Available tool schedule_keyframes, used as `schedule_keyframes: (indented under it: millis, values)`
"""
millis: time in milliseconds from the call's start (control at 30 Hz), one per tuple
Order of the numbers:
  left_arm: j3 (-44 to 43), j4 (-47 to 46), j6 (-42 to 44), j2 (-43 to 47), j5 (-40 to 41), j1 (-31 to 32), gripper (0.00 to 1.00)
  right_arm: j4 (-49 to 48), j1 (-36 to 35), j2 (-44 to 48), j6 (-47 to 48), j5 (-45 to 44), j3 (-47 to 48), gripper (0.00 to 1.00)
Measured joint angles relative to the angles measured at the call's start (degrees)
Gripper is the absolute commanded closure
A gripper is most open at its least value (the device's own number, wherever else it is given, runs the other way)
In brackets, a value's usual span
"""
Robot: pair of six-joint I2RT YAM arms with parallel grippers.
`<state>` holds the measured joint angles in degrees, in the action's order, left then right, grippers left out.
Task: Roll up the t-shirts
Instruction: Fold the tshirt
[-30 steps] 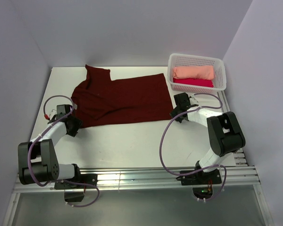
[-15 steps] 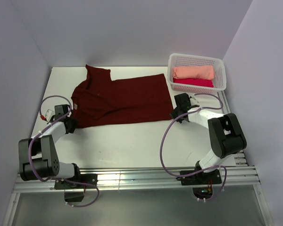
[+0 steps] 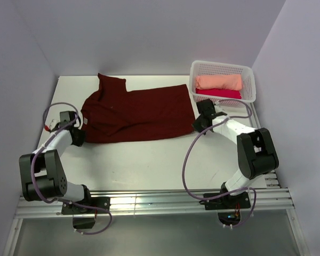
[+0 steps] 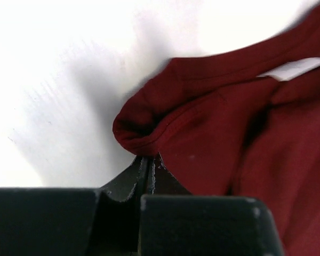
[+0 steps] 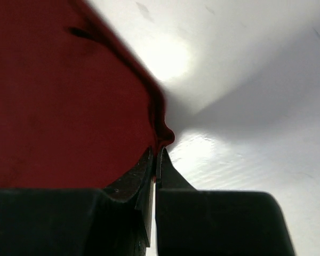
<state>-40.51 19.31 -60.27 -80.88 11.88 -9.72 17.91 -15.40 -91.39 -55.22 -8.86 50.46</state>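
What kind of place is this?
Likely a robotics lab cell: bare walls box in a white table, left gripper and right gripper pinch a maroon t-shirt, a basket holds rolled shirts.

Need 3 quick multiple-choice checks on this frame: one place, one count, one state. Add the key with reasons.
1. Where on the white table is the white plastic mesh basket?
A. far right corner
B. near left corner
C. centre

2. How many cloth shirts show in that basket?
A. one
B. two
C. four

3. What state is the right tool in?
A. open above the table
B. shut on the basket rim
C. shut on an edge of the dark maroon cloth t-shirt

Key:
1 A: the top view shows it at the far right corner.
2 B: only a peach cloth shirt and a crimson cloth shirt show.
3 C: the right wrist view shows its fingers closed on maroon cloth.
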Motion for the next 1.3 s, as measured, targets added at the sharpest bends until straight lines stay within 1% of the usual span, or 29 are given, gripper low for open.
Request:
schedule_keyframes:
  millis: [67,133,233,300,367,433,533,633,700,800,1067,1300]
  values:
    - [-4.0,4.1,0.2,0.0,-0.2,0.0,1.0,3.0,0.0,-0.4,0.6,0.2,4.9,1.0]
    - [-10.1,9.0,0.4,-0.1,-0.5,0.0,1.0,5.0,0.0,-0.8,0.9,0.5,10.0,1.0]
    - [-19.5,13.0,1.0,0.7,-0.5,0.0,1.0,6.6,-0.1,-0.3,1.5,0.8,17.5,1.0]
    - [-23.1,14.2,1.6,3.3,-0.5,0.0,1.0,6.3,-0.1,1.2,1.8,1.0,19.1,1.0]
    - [-23.6,15.0,2.3,7.3,-0.4,0.0,0.99,6.3,-0.1,3.7,2.0,1.4,18.2,1.0]
    - [-22.0,15.8,2.6,11.7,-0.1,0.0,1.0,5.9,-0.1,6.3,2.2,2.1,14.9,1.0]
    - [-15.2,15.7,2.8,15.7,0.1,0.0,1.0,3.5,-0.1,8.3,2.2,3.2,6.7,1.0]
    - [-5.8,16.2,2.7,15.3,-0.1,-0.2,1.0,3.0,-0.1,8.3,2.2,4.4,-3.3,1.0]
    - [-0.2,16.7,2.5,15.0,-0.5,-0.2,1.0,3.8,-0.1,8.5,2.3,4.6,-7.8,1.0]
    - [5.2,18.3,2.1,15.7,-1.6,-0.2,1.0,5.0,-0.1,9.5,2.7,4.6,-10.1,1.0]
    - [6.1,19.0,-0.8,22.7,-1.5,0.5,1.0,3.9,-0.1,15.0,3.8,4.2,-10.3,1.0]
    - [4.4,23.5,-3.9,23.3,1.9,1.4,1.0,3.7,-0.1,15.5,3.9,4.2,-12.0,1.0]
